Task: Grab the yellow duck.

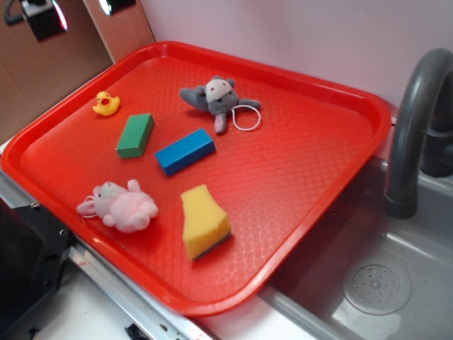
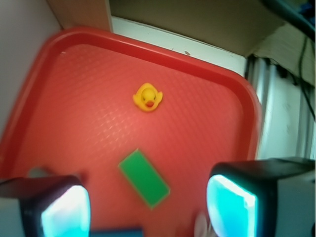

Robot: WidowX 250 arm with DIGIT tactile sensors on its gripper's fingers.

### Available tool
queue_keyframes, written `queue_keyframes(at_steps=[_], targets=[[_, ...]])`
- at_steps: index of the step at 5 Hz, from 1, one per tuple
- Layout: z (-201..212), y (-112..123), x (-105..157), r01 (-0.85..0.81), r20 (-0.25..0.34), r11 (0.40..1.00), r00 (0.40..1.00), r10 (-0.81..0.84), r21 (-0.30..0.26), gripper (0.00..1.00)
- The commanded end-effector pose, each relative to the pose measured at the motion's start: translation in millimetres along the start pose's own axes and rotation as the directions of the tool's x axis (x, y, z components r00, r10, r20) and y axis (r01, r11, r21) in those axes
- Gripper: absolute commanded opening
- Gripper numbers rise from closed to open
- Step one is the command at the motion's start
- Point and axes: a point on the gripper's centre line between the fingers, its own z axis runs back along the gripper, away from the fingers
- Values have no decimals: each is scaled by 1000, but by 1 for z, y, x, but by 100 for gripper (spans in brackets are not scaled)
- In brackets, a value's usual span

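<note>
From my remote seat, I take the red tray (image 1: 322,180) as my landmark. Working left to right across it in the exterior view: the yellow duck (image 1: 106,104) sits near the tray's far left corner, then the green block (image 1: 135,135) just beside it, the pink plush toy (image 1: 122,206) toward the near rim, the blue block (image 1: 185,151) around the middle, the yellow sponge (image 1: 204,222) in front of that, and the grey plush mouse (image 1: 219,98) toward the back.

The gripper (image 2: 148,207) hangs above the tray with its two fingers spread wide and nothing between them. In the wrist view the duck lies ahead of the gap, past the green block (image 2: 144,178).

To do this approach well, I would travel forward over the green block before descending, so the fingers straddle only the duck. I judge the block close enough to snag a finger if I drop early.

The duck is tiny, bright yellow, upright on the tray, with an orange-red beak facing the wrist camera. It looks rounded and smooth, so I would close centred on its body.
</note>
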Motion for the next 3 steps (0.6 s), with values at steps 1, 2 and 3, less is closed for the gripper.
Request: queue_keyframes(at_steps=[1, 2, 3], targets=[[-36, 10, 29, 45, 31, 999, 999, -45, -9, 100], [-57, -2, 33, 75, 4, 997, 997, -75, -22, 100], [-73, -9, 40, 83, -1, 996, 997, -83, -18, 100]])
